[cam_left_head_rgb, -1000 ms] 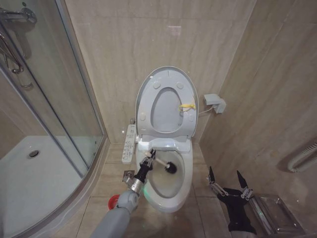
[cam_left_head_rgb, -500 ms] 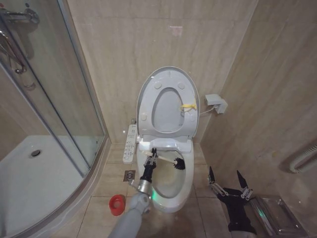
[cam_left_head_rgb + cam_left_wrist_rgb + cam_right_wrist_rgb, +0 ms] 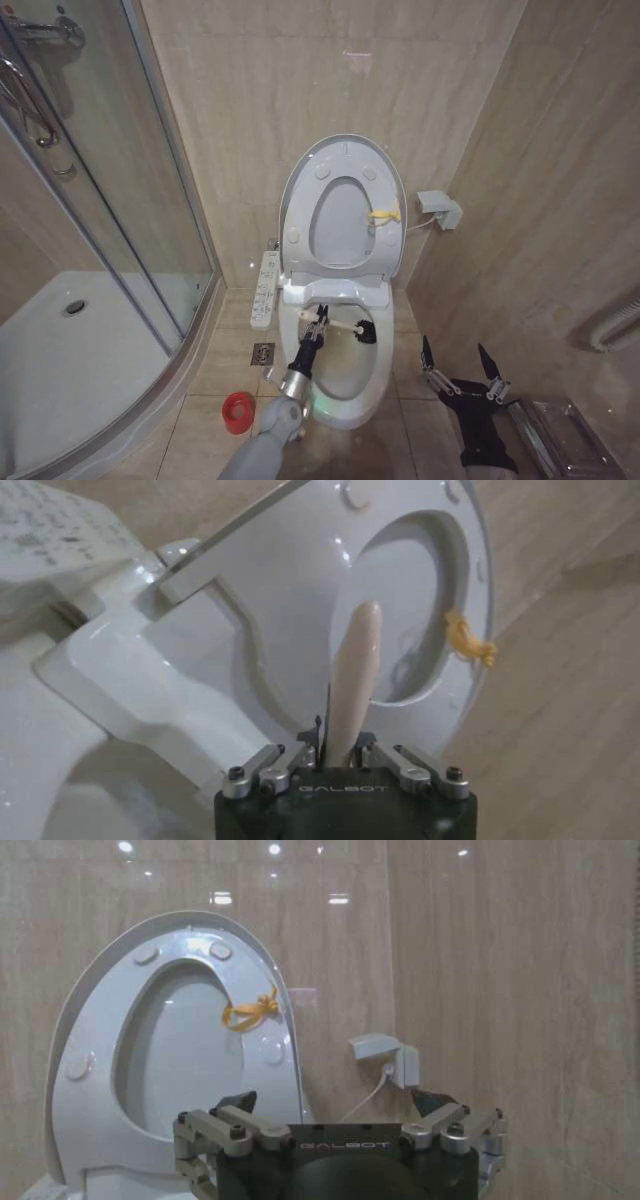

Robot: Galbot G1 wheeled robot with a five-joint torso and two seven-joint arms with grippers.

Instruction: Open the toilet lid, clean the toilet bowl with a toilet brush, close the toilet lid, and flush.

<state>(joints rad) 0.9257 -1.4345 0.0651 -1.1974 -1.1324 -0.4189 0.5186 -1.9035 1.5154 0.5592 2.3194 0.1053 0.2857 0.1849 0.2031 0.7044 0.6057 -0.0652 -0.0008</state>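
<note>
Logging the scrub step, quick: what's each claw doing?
Left claw: closed on the toilet brush, over the toilet bowl.
Right claw: open, empty, parked low.

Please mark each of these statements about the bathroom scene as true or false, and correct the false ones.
1. The glossy white oval toilet lid stands raised against the wall. True.
2. The left gripper holds the slim white-handled toilet brush. True.
3. The brush's dark head is resting in the small round red holder cup. False: it is inside the white ceramic toilet bowl, near its right wall.
4. The right gripper is closed on the lid. False: it is open, low beside the bowl, holding nothing.
</note>
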